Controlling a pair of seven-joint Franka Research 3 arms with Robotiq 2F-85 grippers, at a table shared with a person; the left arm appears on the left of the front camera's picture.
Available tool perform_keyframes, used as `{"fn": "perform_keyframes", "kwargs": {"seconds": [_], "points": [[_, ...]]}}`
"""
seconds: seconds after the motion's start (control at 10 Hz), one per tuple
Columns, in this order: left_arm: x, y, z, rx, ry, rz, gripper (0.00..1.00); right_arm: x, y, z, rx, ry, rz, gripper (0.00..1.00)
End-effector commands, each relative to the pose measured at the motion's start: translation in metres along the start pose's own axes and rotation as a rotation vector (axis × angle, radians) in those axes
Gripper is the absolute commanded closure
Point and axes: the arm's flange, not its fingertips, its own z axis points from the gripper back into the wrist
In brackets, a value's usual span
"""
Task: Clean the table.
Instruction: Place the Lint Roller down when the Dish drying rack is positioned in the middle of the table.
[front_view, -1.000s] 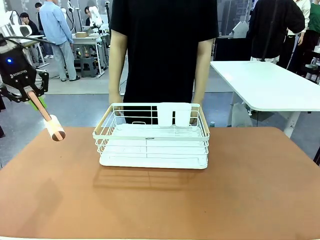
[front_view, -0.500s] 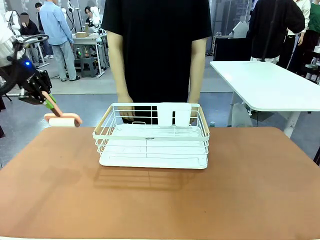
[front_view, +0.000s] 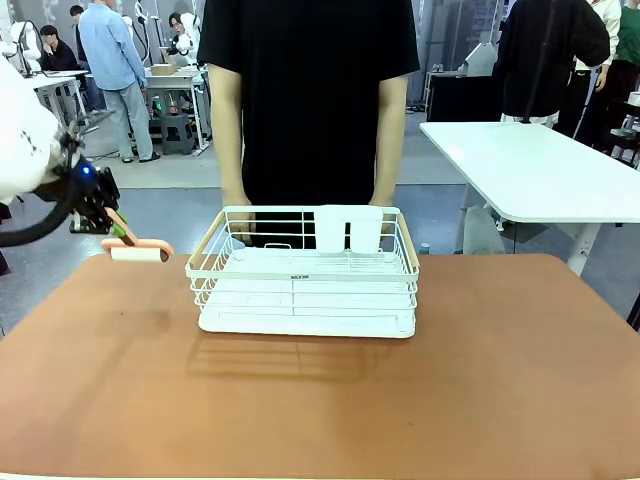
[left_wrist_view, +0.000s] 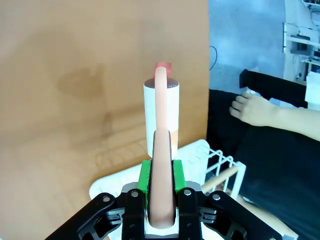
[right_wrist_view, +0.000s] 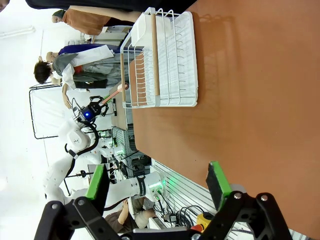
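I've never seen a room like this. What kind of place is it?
Probably a robot lab or workshop. A white robot arm holds a lint roller over the table, and more work tables with people stand behind.

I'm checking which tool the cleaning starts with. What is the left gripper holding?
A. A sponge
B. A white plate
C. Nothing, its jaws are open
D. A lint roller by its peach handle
D: the left gripper is shut on the peach handle of the lint roller, whose white roll hangs above the table just left of the white dish rack.
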Motion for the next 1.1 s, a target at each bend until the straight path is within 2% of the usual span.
{"fn": "perform_keyframes", "kwargs": {"seconds": [0.0, 0.3, 0.8, 0.9, 1.0], "points": [[0.007, 0.007, -0.016, -0.022, -0.002, -0.049, 0.79, -0.002, 0.002, -0.001, 0.014, -0.006, 0.016, 0.0], [0.014, 0.028, -0.043, 0.01, -0.011, -0.076, 0.79, -0.002, 0.002, -0.001, 0.014, -0.006, 0.016, 0.0], [0.023, 0.041, -0.057, 0.053, -0.001, -0.085, 0.79, -0.002, 0.002, -0.001, 0.014, -0.006, 0.016, 0.0], [0.023, 0.041, -0.055, 0.056, 0.001, -0.075, 0.42, -0.002, 0.002, -0.001, 0.014, -0.006, 0.016, 0.0], [0.023, 0.04, -0.051, 0.058, 0.006, -0.068, 0.41, -0.002, 0.002, -0.001, 0.014, -0.006, 0.016, 0.0]]}}
